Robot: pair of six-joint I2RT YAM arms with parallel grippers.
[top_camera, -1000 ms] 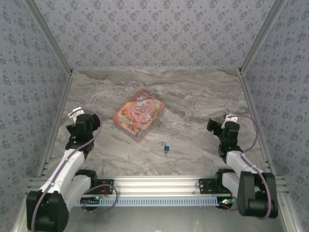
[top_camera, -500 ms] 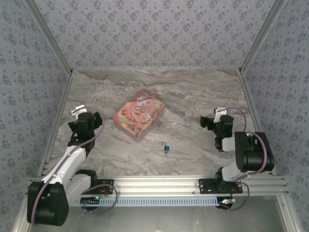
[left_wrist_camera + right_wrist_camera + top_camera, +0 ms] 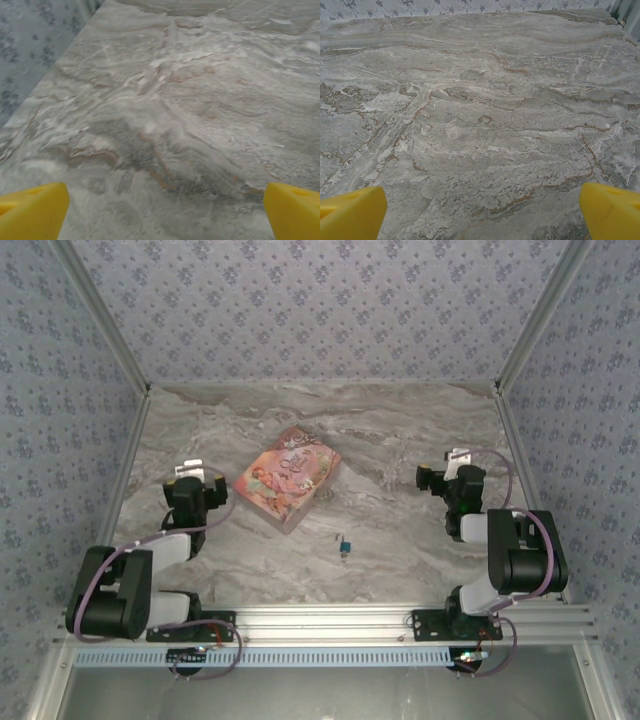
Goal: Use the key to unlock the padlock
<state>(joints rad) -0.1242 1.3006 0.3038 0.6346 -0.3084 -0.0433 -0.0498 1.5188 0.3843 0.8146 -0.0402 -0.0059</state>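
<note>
left hand [image 3: 164,210] and right hand [image 3: 481,210] were wide open, empty; tiny blue padlock [image 3: 344,546] lay lower-centre on grey marbled tabletop [image 3: 400,440].

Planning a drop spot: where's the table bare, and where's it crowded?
Bare: the far strip between pink tin and back wall; the stretch between tin and right end effector; near-left, between left end effector and blue padlock. Crowded: the centre, where the padlock lies just nearside of the tin.
</note>
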